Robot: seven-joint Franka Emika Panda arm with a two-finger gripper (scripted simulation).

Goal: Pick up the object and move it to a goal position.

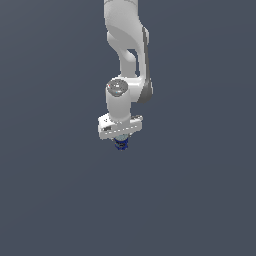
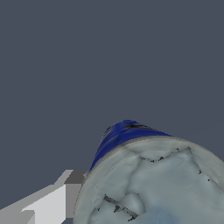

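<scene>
A: Around everything we see only a plain dark grey-blue ground (image 1: pixel 55 200), with the same flat colour in the exterior view and in the wrist view. We cannot find any edge or line on it.

B: Yes. From the upper border of the exterior view comes 1 white arm (image 1: pixel 126 45), and it points straight down. At its lower end is the gripper (image 1: pixel 120 141), under a white crossbar.

A: And the can (image 1: pixel 121 145)? We see only a little of it there, a small dark-blue piece just under the crossbar, narrower than the bar.

B: In the wrist view the can (image 2: pixel 153 183) is very near the camera. Its pale silvery top fills 1 corner of the picture, and a band of dark-blue wall shows behind it. Beside it we see 1 white and grey finger (image 2: pixel 52 201), which touches the rim of the can or is just beside it.

A: So the jaws are closed on the can?

B: It looks so to us: the can sits between them, directly below the hand. If it rests on the ground or hangs above it, we cannot tell.
</scene>
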